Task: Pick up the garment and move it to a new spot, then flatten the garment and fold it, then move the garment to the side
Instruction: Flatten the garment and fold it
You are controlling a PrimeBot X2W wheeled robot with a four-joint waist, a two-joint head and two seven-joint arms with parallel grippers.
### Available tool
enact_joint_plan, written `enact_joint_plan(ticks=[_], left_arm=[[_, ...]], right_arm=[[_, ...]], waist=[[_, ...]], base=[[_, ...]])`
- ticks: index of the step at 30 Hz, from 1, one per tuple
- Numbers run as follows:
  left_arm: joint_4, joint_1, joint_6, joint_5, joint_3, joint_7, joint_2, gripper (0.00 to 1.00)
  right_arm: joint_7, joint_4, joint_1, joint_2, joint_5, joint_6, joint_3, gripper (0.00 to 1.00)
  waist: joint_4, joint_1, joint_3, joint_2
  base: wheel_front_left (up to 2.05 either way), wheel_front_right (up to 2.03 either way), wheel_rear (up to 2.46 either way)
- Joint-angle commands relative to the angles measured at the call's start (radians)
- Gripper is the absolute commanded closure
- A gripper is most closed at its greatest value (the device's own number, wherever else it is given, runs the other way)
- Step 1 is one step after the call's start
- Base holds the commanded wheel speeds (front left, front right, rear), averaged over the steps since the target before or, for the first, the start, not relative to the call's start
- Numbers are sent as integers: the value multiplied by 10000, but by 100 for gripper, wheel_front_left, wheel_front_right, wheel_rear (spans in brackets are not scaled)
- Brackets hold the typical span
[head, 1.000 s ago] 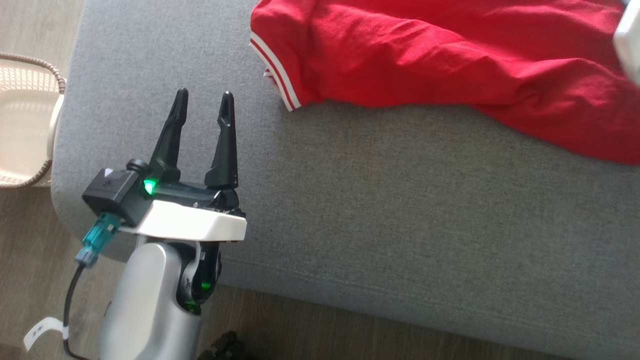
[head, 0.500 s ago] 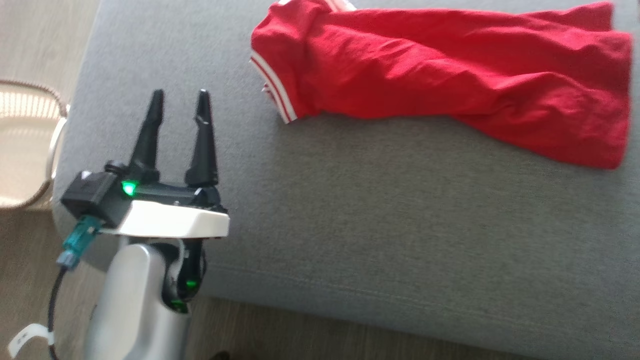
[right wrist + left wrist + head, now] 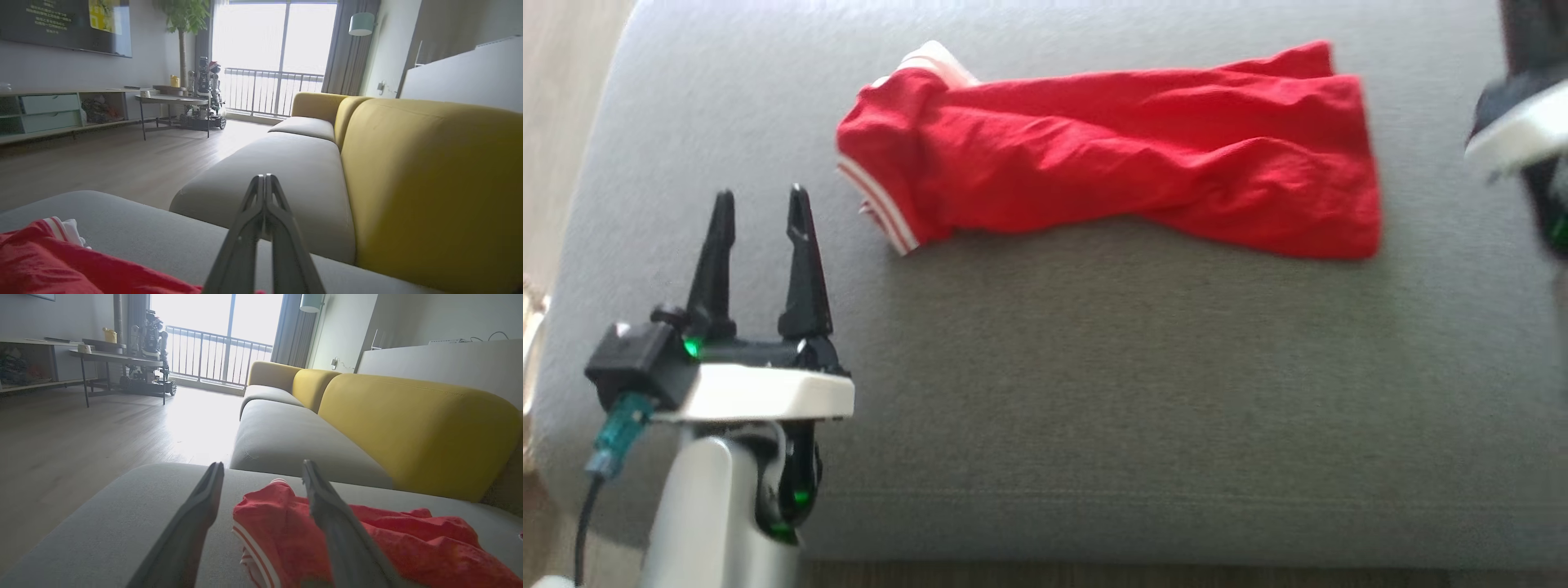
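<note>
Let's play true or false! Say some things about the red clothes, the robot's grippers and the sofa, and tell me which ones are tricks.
1. The red garment lies on the grey cushion. True.
2. The left gripper is holding the garment. False: it is open and empty, beside the garment.
3. The right gripper has its fingers shut together. True.
4. The garment is folded into a neat square. False: it lies bunched and wrinkled in a long shape.
5. The sofa backrest is blue. False: it is yellow.

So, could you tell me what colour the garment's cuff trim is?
White stripes on the red garment, at its cuff; clearest in the head view.
</note>
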Motion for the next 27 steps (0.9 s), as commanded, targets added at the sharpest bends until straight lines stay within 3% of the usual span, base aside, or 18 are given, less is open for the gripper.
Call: enact_joint_plan(ticks=[1,7,10,11,17,27], left_arm=[[-280,91,-24,111,353,-51,151,0],[-85,425,-71,194,438,-51,151,0],[102,553,-104,199,465,-51,150,0],[183,604,-117,222,461,-51,150,0],[532,767,-103,1058,383,-51,155,0],[485,723,106,919,69,-51,152,0]], right_arm=[[-80,-868,802,453,-393,-4,-534,100],[349,-3203,3503,2484,-1659,-4,-2781,100],[539,-4176,4586,3177,-2019,-4,-3437,100],[599,-4408,4898,3296,-2068,-4,-3523,0],[783,-5103,5997,3463,-1855,-4,-3485,0],[995,-5363,6172,3468,-2059,-4,-3315,0]], waist=[[-377,0,-330,0],[-767,0,-601,0],[-915,0,-729,0],[-960,0,-764,0],[-1146,0,-841,0],[-1088,0,-802,0]], base=[[0,0,0],[0,0,0],[0,0,0],[0,0,0],[0,0,0],[0,0,0]])
